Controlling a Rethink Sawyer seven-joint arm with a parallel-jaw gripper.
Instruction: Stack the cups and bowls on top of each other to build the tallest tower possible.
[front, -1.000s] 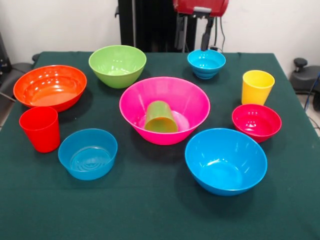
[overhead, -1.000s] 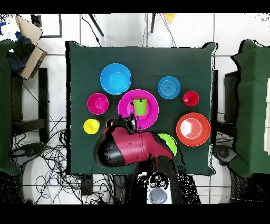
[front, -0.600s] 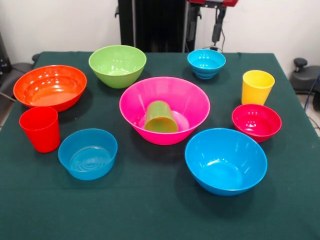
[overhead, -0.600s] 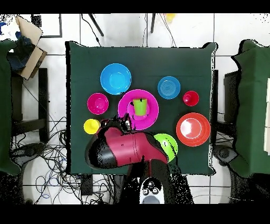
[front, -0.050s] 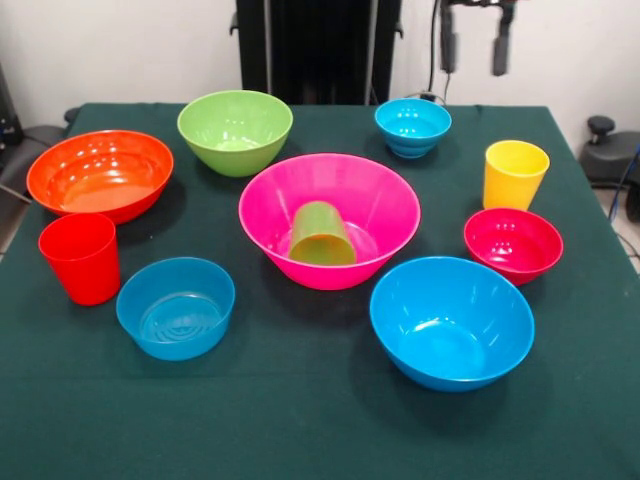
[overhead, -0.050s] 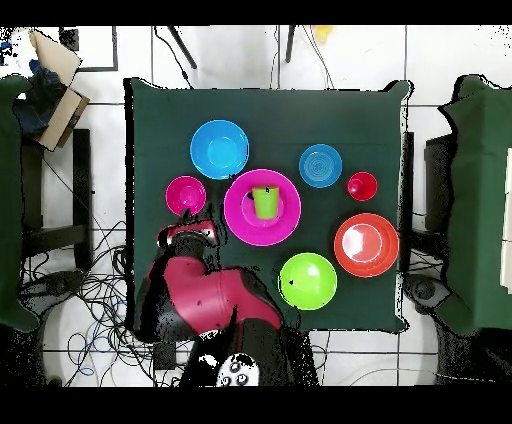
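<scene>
My jaws (front, -0.050s: 475, 45) hang released and empty at one o'clock. The green cup (front, -0.050s: 321, 234) lies tipped in the pink bowl (front, -0.050s: 330, 218); anything stacked there may wobble.

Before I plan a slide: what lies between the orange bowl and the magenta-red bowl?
The pink bowl with the green cup lying in it, as the front view shows, sits between the orange bowl and magenta-red bowl.
</scene>
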